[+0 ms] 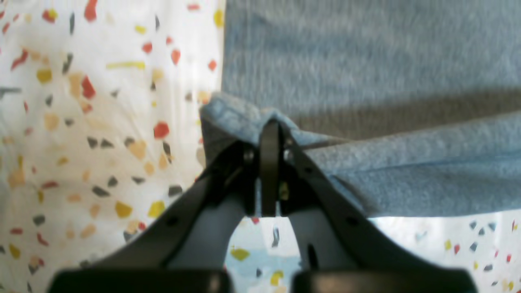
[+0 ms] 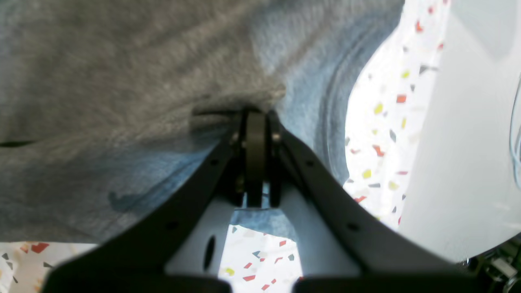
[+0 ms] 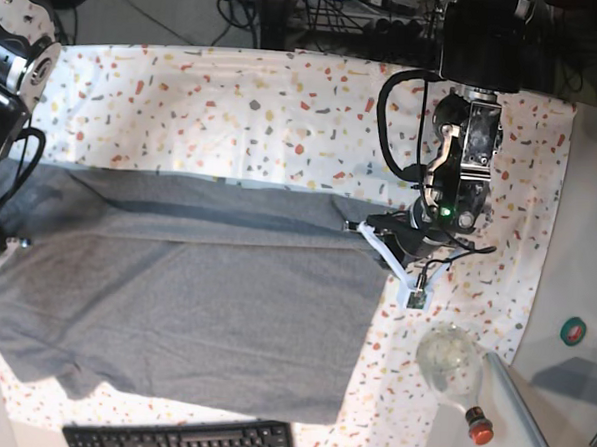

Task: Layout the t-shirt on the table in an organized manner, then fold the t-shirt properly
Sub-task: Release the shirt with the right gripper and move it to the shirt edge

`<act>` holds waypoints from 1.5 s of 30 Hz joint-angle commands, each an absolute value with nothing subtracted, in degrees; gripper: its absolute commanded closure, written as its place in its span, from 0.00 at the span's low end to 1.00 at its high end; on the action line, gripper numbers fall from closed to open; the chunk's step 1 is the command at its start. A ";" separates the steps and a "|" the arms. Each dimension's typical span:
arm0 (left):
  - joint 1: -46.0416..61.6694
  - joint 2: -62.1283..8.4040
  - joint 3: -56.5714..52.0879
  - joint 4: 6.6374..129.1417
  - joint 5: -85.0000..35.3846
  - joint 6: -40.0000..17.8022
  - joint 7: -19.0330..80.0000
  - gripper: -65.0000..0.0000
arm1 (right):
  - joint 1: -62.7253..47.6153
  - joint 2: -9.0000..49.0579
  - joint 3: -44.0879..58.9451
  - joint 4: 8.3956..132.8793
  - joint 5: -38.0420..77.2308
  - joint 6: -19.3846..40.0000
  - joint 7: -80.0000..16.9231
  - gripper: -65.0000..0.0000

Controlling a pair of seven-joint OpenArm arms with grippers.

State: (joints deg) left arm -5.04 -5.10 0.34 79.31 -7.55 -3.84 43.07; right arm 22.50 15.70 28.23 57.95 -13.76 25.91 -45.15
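Observation:
The grey t-shirt (image 3: 194, 298) lies spread across the speckled table (image 3: 234, 110), stretched between both arms, with a folded band along its upper edge. In the base view my left gripper (image 3: 363, 228) is shut on the t-shirt's right edge. Up close, the left gripper (image 1: 270, 122) pinches a bunched fold of the t-shirt (image 1: 366, 49) above the table (image 1: 81, 122). My right gripper (image 2: 255, 112) is shut on a fold of the t-shirt (image 2: 122, 81) near the table (image 2: 382, 122) edge. The right arm (image 3: 1, 138) stands at the far left, with its fingertips hidden there.
A black keyboard (image 3: 182, 440) lies at the bottom edge. A clear round object (image 3: 450, 357) and a red button (image 3: 479, 430) sit at the lower right. The plain side surface (image 3: 587, 289) borders the table on the right. Cables and equipment crowd the far edge.

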 commanded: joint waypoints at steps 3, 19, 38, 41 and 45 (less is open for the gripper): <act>-7.43 -5.23 0.13 78.46 -7.34 -3.65 41.98 1.00 | 24.22 16.57 28.09 58.68 -13.76 25.27 -41.98 1.00; -12.09 -3.03 -0.66 73.19 -7.34 -3.47 41.54 0.88 | 24.22 16.57 28.79 59.03 -13.67 25.19 -41.63 0.62; 6.81 -7.69 -16.92 79.96 -41.01 -8.75 30.81 0.15 | 1.63 2.33 59.56 98.51 11.21 25.54 -51.56 0.49; 6.90 -7.78 -17.01 76.26 -41.10 -11.65 30.73 0.22 | -2.59 -0.13 64.04 98.42 20.70 25.54 -54.29 0.49; 2.86 -7.52 -16.84 69.49 -41.10 -13.85 30.81 0.26 | -7.16 -3.82 65.89 98.33 30.29 25.54 -54.55 0.49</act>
State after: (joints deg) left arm 3.60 -7.05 -16.80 68.58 -40.47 -13.17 31.29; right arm -8.12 -4.71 66.00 97.32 28.53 25.19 -56.14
